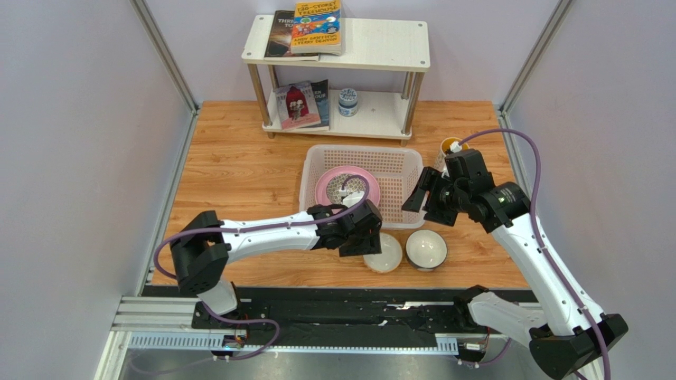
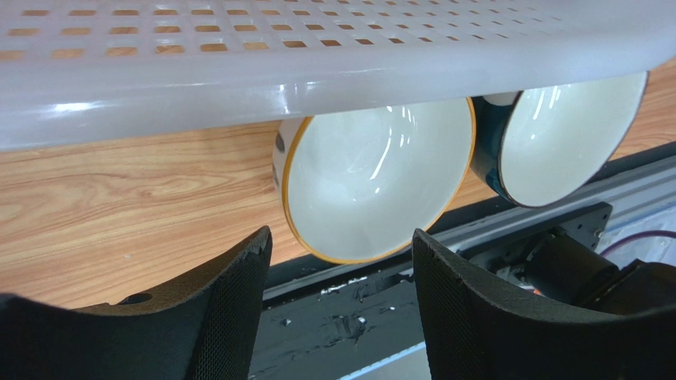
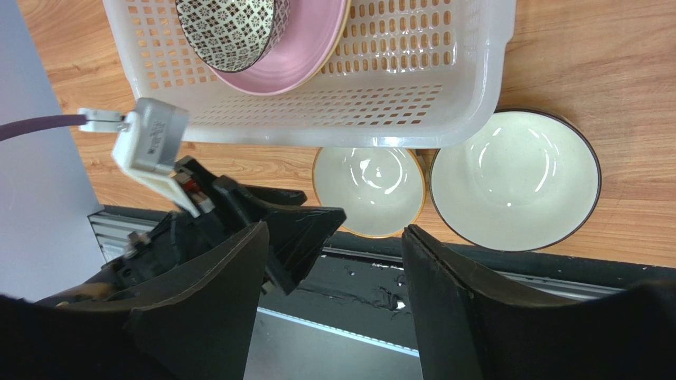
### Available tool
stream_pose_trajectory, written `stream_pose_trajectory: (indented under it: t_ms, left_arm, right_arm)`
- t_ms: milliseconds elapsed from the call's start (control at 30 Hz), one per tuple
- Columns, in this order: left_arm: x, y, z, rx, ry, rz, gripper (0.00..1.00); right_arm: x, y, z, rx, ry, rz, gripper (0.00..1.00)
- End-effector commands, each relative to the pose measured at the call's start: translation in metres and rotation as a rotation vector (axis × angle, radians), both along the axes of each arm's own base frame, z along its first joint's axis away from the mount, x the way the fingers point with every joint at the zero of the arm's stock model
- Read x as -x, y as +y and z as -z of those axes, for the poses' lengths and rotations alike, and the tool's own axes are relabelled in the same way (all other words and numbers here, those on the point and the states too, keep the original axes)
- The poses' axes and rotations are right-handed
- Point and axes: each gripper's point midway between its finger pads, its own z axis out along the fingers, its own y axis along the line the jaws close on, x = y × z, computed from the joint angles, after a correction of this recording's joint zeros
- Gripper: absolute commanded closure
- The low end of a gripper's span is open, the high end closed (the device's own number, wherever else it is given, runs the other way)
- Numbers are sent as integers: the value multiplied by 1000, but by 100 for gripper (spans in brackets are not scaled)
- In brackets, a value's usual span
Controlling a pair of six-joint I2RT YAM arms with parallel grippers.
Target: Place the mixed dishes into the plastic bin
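The white plastic bin [image 1: 397, 166] stands mid-table. In it lies the pink plate [image 1: 332, 188] with the grey patterned bowl [image 3: 226, 24] on it. A pale yellow plate's rim shows under the pink plate. Two white bowls stand just in front of the bin: an orange-rimmed one [image 1: 386, 253] and a dark-sided one [image 1: 426, 248]. The mug with yellow inside [image 1: 450, 146] stands right of the bin. My left gripper [image 1: 361, 240] is open and empty, low at the bin's front wall, beside the orange-rimmed bowl [image 2: 373, 186]. My right gripper [image 1: 420, 199] is open and empty, raised over the bin's right front corner.
A white two-tier shelf [image 1: 381, 47] with books and a small blue-white jar [image 1: 347, 101] stands at the back. A black rail [image 1: 333, 313] runs along the near table edge, close in front of the bowls. Frame posts and walls close in both sides.
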Motion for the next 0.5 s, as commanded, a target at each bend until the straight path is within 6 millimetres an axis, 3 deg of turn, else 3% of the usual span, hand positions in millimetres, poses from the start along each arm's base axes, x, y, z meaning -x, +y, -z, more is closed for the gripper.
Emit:
stream_pose_trajectory:
  t_ms: [0, 200, 467]
  left_arm:
    - [-4, 4, -34, 28, -69, 10, 29]
    - [-2, 9, -29, -13, -55, 17, 29]
    - [1, 8, 3, -76, -11, 22, 28]
  right_arm:
    - [-1, 1, -3, -19, -25, -14, 33]
    - [-1, 2, -3, -28, -24, -13, 33]
    - [2, 0, -1, -28, -25, -16, 33]
